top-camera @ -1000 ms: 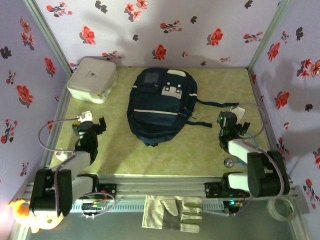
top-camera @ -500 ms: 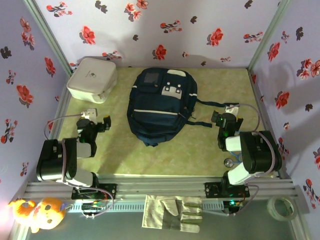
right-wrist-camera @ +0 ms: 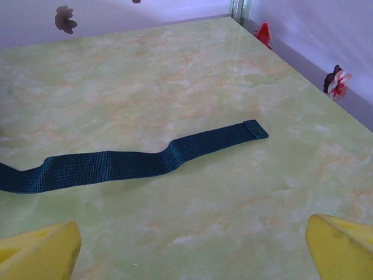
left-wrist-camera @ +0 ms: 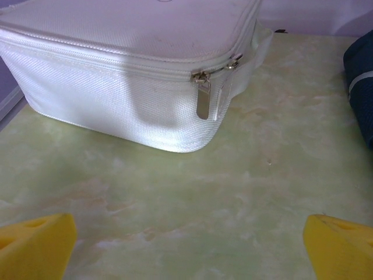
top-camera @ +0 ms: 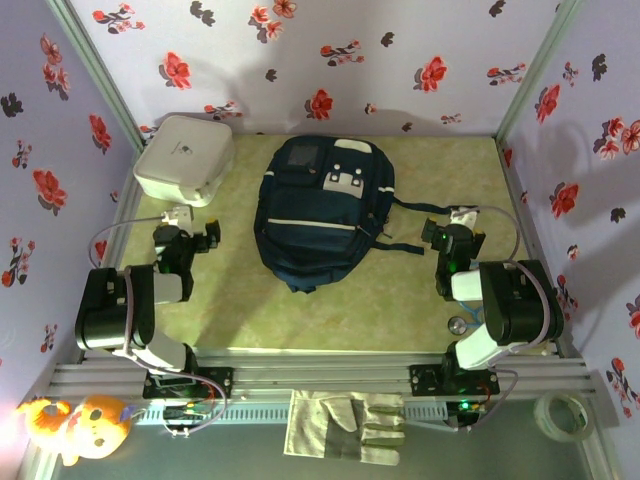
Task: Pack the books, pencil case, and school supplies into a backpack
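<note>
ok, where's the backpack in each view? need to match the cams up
Top external: the backpack lies flat in the middle of the picture, its top toward the far wall.
Left wrist: its navy side, with a pale stripe, is cut off by the right edge.
Right wrist: its strap runs from the left edge to right of centre.
Shared landmark: the green marbled table top under it in all three.

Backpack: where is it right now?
Top view: the backpack lies flat mid-table toward the back wall, just right of the white case.
</note>
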